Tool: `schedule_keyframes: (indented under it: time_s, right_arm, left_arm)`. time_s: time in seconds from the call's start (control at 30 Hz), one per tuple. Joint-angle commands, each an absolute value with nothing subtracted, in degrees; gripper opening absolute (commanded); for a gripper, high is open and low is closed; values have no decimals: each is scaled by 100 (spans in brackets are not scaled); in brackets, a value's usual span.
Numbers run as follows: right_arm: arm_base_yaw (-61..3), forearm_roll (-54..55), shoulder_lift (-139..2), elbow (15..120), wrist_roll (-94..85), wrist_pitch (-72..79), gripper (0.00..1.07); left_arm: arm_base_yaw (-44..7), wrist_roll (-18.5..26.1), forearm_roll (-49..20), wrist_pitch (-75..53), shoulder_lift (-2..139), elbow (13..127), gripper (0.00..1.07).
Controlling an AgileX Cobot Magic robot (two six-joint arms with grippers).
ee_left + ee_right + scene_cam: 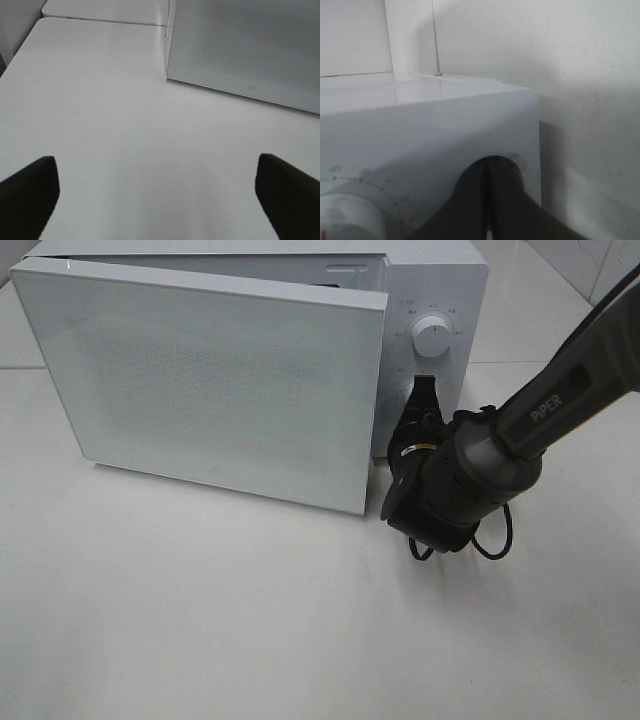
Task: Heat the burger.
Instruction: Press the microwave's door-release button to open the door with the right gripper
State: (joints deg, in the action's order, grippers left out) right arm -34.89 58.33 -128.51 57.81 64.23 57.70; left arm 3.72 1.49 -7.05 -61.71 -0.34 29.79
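At one o'clock from the middle of the high view, the right gripper (424,390) has its two dark fingers pressed together, with the tips at the microwave (440,280) control panel directly below the white knob (432,338). Its wrist view shows the tips meeting at a round recess there, but the picture is too dim and close to tell whether they touch it. The microwave's door (210,380) stands open toward ten o'clock, its frosted face turned to the camera and covering the cavity. The burger appears in no view; whether it sits behind that door cannot be told. The left gripper (156,165) is outside the high view. Its own camera shows only two finger ends, set wide apart above the white table (200,630), with the door's lower corner ahead. The panel markings are too small to read.
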Motion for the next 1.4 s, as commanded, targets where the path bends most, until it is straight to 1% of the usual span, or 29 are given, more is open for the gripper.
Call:
schedule_keyframes:
  time_s: [0.03,0.6,0.87,1.03,1.17,1.4]
  right_arm:
    - [-3209,5031,-12760,6228,6325,6950,0]
    - [-3209,4990,-12743,6182,6234,6692,0]
    - [-3231,4990,-12697,6159,6234,6285,0]
    - [-3231,4968,-12479,5884,6131,6125,0]
    - [-3249,4859,-12273,5552,6102,5615,0]
    - [-3380,4870,-12170,5208,6108,5529,0]
  left_arm:
    - [395,160,-733,-6142,-126,2962,100]
    - [395,160,-733,-6142,-126,2962,100]
    - [395,160,-733,-6142,-126,2962,100]
    - [395,160,-733,-6142,-126,2962,100]
    - [395,160,-733,-6142,-126,2962,100]
    - [395,160,-733,-6142,-126,2962,100]
